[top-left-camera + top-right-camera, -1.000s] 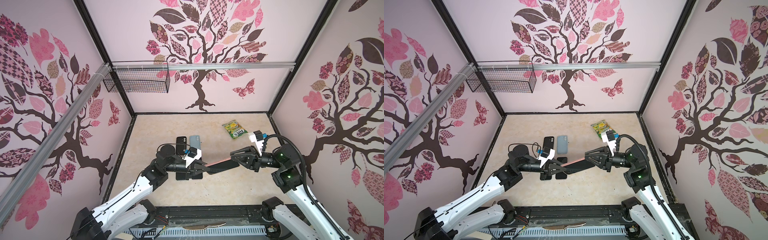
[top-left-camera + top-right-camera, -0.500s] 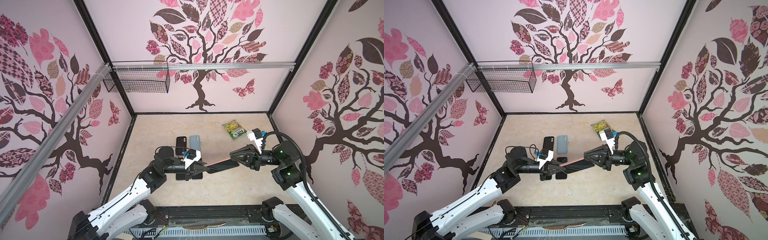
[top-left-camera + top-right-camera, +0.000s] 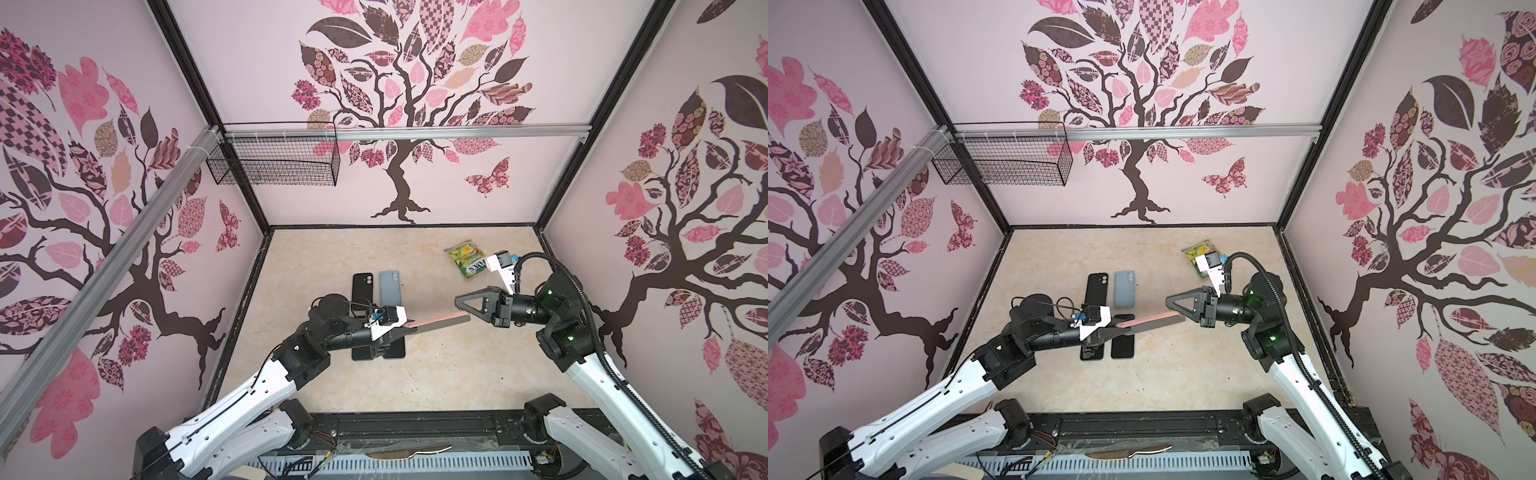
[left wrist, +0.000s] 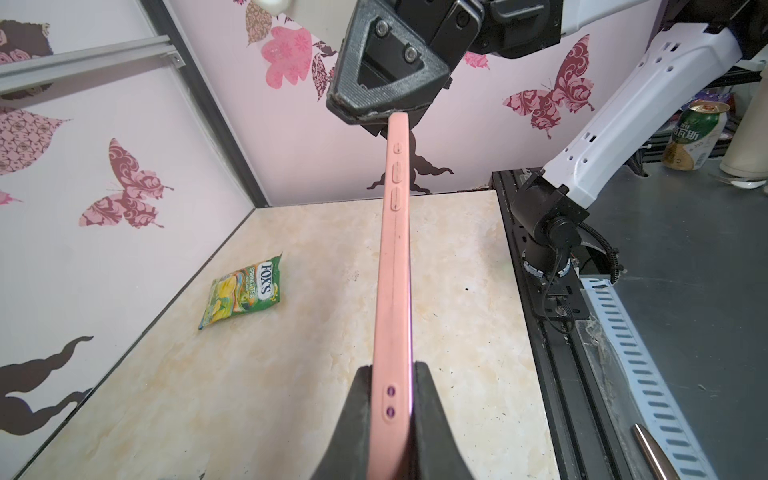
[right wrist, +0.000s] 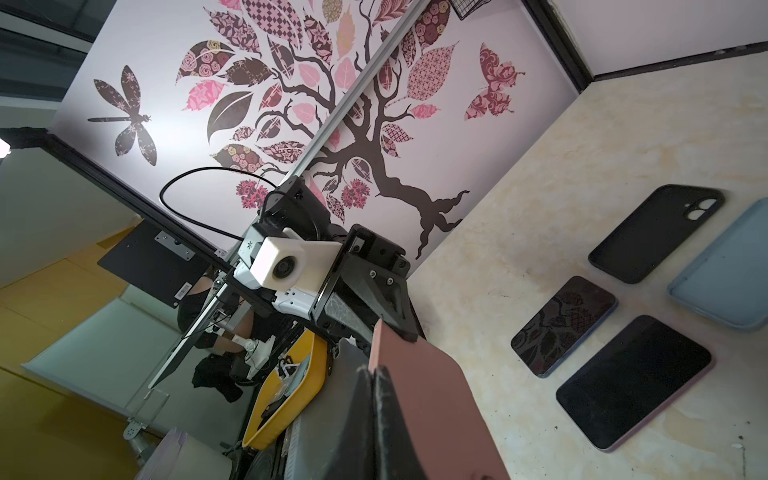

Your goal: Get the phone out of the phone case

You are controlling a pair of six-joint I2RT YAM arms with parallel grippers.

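Right gripper point(image 3: 463, 308): jaws now closed, a second ago parted. Left gripper point(image 4: 390, 374): pinching case point(image 3: 440, 321) at its 9 o'clock end, phone point(image 4: 410, 324) inside. Case: aloft between the grippers, edge-up, long axis 9-to-3, free end toward 3. Right fingers: pressed together there; lip grip unclear. Step: starting the peel. Next: firm lip pinch, pull toward 3.

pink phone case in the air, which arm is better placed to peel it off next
Right. The left gripper is clamped on one end of the pink phone case, steadying it; the right gripper sits shut at the free end.
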